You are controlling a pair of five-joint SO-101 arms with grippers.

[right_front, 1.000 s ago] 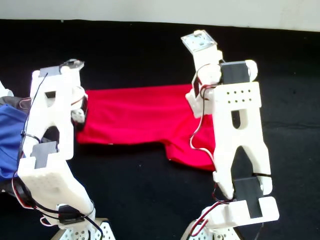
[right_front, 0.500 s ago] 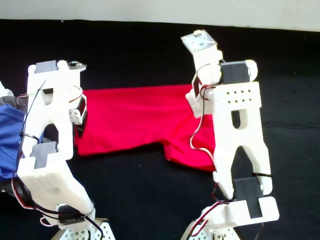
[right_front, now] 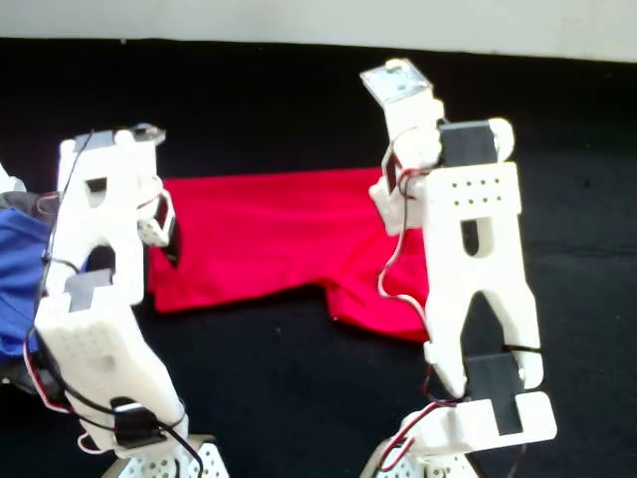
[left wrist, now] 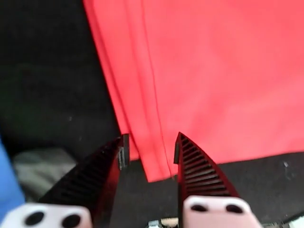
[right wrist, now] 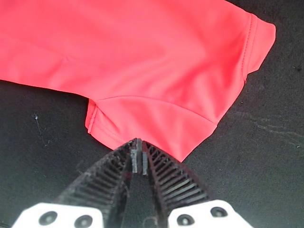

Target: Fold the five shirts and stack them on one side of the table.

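Nearest, left side: blue shirt (right_front: 18, 274) bunched at the edge of the table (right_front: 299, 100). Left gripper (left wrist: 152, 140) hung with jaws apart, holding nothing, straddling the hem corner of the red shirt (right_front: 269, 234). Right gripper (right wrist: 138, 142) was closed at the sleeve edge; it hung above the cloth, pinching none. Red shirt lay mid-table, seemingly mid-fold. Next move, by my judgement: left jaws close on that corner.
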